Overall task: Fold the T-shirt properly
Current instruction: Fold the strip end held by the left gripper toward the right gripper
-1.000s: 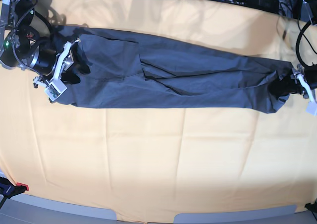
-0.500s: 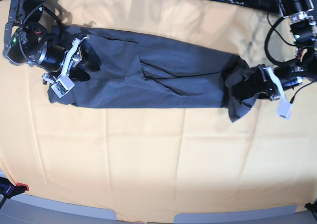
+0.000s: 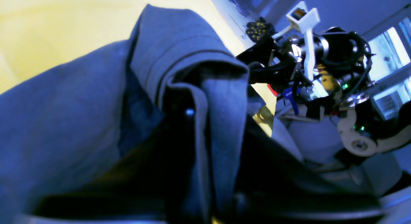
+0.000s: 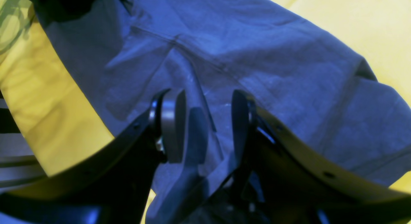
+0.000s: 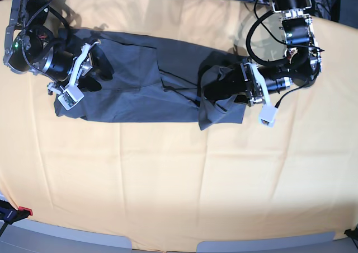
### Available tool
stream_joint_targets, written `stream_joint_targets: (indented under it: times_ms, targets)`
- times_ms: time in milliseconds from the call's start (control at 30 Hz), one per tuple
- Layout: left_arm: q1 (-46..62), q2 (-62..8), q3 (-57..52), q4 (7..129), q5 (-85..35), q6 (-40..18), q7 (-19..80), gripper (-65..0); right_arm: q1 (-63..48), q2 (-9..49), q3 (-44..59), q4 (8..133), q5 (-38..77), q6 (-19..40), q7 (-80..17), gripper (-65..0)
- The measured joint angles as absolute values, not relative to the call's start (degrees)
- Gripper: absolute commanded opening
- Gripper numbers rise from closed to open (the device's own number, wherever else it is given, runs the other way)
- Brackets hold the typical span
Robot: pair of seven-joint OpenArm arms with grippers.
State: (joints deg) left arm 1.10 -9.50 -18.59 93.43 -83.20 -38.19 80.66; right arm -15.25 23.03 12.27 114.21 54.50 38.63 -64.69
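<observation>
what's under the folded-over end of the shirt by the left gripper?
The T-shirt end is doubled over by the left gripper, so it lies on more of its own grey fabric, with the yellow tablecloth around it. What lies beneath those layers is covered.

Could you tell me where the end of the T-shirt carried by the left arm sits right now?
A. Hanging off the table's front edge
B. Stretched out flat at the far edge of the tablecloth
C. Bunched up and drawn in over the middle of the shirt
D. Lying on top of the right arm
C: in the base view the left pincer holds a bunched end of the T-shirt over the shirt's middle, with bare tablecloth beyond it.
</observation>
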Motion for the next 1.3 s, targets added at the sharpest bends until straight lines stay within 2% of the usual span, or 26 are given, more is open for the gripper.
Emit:
stream_joint_targets:
  times_ms: [33,67,100,333,367,400,433,500,733,867,933,1033,1133,1300]
  targets:
    - [1.1,-9.5,-17.5,93.4,-83.2,-37.3,80.6,-32.0,-15.2,23.0,12.3,114.2,54.5,38.6,-64.7,-38.4]
    - [1.1,-9.5,-16.5,93.4,-83.2,-36.7,80.6,-25.1,-15.2,23.0,12.3,114.2,54.5,38.6,-64.7,-38.4]
    - [1.1,-9.5,-15.7,93.4,-83.2,-36.6,80.7,-21.8,-15.2,23.0,12.3,114.2,54.5,38.6,-64.7,-38.4]
    - [1.1,-9.5,-17.8,93.4,-83.2,-37.6,80.6,-21.8,-15.2,23.0,12.3,114.2,54.5,38.6,-64.7,-38.4]
    - [1.0,-9.5,-19.1,93.4,-83.2,-37.6,80.7,-22.7,-15.2,23.0,12.3,114.2,54.5,38.6,-64.7,-38.4]
    - [1.0,-9.5,-20.5,93.4,-83.2,-37.6,80.6,-26.7,-15.2,23.0,12.3,114.2,54.5,38.6,-64.7,-38.4]
    - [1.0,-9.5,-21.9,93.4,-83.2,-37.7,80.1,-35.4,-15.2,23.0,12.3,114.2,54.5,38.6,-64.7,-38.4]
    - [1.0,-9.5,-24.3,93.4,-83.1,-39.1,79.1,-64.0,-15.2,23.0,12.3,114.2,54.5,38.6,-64.7,-38.4]
    - [5.1,-9.3,-20.6,93.4,-56.9,-36.9,67.1,-65.0,-11.9,23.0,12.5,114.2,53.7,36.8,-64.2,-37.7]
    - [6.7,-9.5,-16.1,93.3,-46.6,-35.6,60.1,-65.0,-9.5,23.0,14.9,114.2,45.7,34.7,-63.8,-29.5]
    - [6.7,-9.5,-14.5,93.3,-44.3,-33.9,58.2,-65.0,-9.5,23.0,17.3,114.2,40.7,32.1,-63.5,-26.8]
    - [6.3,-9.5,-13.5,93.4,-43.4,-33.5,58.0,-65.0,-12.3,23.0,21.6,114.2,35.3,25.5,-62.3,-26.8]
    - [6.4,-9.5,-13.5,93.4,-43.4,-33.5,58.0,-65.0,-17.8,23.0,25.7,114.1,35.9,21.8,-62.6,-23.6]
    - [6.3,-11.2,-13.4,93.4,-44.2,-33.5,58.1,-65.0,-22.4,22.9,29.3,109.1,42.4,20.7,-61.8,-21.5]
